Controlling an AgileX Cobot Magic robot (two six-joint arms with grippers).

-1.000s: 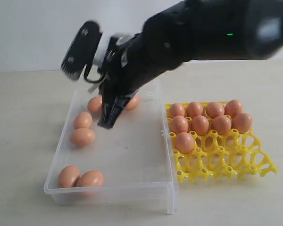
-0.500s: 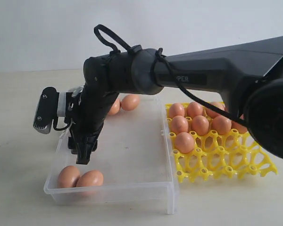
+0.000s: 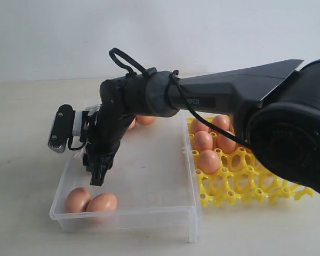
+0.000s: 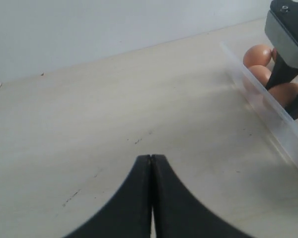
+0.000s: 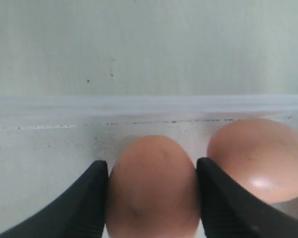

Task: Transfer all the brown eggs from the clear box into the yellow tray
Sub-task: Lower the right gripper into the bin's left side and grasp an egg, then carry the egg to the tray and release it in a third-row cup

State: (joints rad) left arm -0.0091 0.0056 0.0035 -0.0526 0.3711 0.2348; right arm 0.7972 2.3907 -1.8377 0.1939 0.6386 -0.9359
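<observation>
A pale, lightly scuffed table (image 3: pixel 21 160) meets a plain white wall (image 3: pixel 42 37). On it lies the clear box (image 3: pixel 149 176), with the yellow tray (image 3: pixel 250 184) just beside its right wall. The right arm (image 3: pixel 229 96) reaches across the tray and hides parts of both. The right fingers (image 5: pixel 87 208) point down by the box's left wall, clenched against both sides of one brown egg (image 5: pixel 151 188), with a second egg (image 5: pixel 256 158) just beside it. Two more eggs (image 3: pixel 102 203) lie in the near left corner, and the tray eggs (image 3: pixel 208 161) sit in cups. The left fingers (image 4: pixel 134 198) are pressed together, empty, over bare table outside the box.
</observation>
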